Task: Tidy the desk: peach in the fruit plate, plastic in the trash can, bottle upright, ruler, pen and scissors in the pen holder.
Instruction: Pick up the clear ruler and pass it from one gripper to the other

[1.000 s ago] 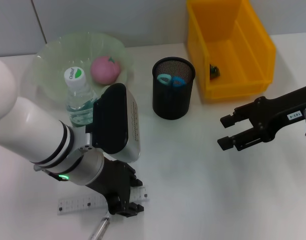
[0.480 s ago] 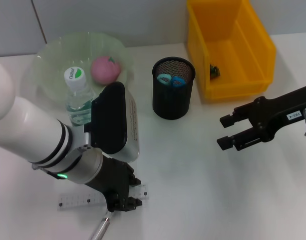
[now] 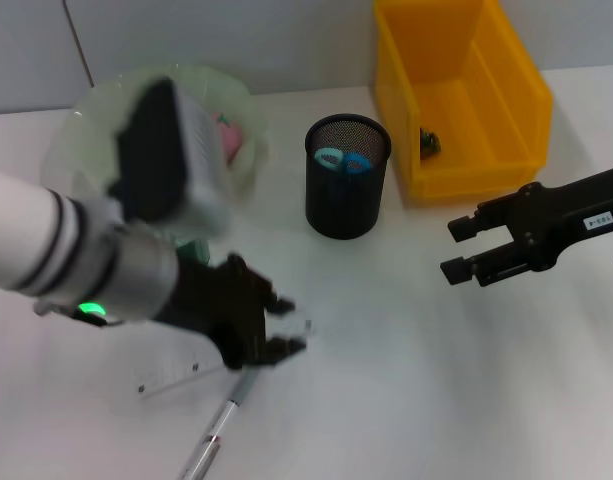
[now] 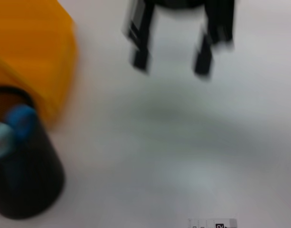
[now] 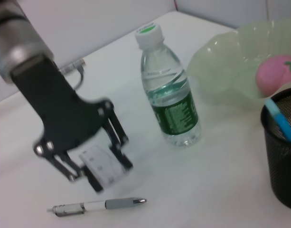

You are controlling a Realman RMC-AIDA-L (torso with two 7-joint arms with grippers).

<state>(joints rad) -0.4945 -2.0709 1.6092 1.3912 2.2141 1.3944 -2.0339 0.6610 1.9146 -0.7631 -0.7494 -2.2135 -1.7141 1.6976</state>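
At the near left part of the table (image 3: 406,380) our left hand (image 3: 276,325) now pinches the ruler (image 3: 201,362) at one end. In the head view the clear strip runs from the fingers back toward the left, tilted, and in the right wrist view we see its marked end between the two fingers. A second ago the ruler was lying flat under the hand, nearer to the front edge; now the hand has moved up and toward the middle, and the ruler has come with it. We judge that the pick-up succeeded and the carrying to the pen holder (image 3: 347,175) is beginning.

The pen (image 3: 222,428) lies alone on the table just in front of the left hand, so it is still to be collected. The scissors (image 3: 342,160) stand already in the pen holder, the peach (image 3: 229,135) is in the fruit plate (image 3: 86,130), a small dark piece that may be the plastic (image 3: 429,142) lies in the trash can (image 3: 456,90), and the bottle (image 5: 170,102) stands upright beside the fruit plate.

Our right hand (image 3: 462,248) waits above the table in front of the trash can, fingers spread, holding nothing, almost where it was before.
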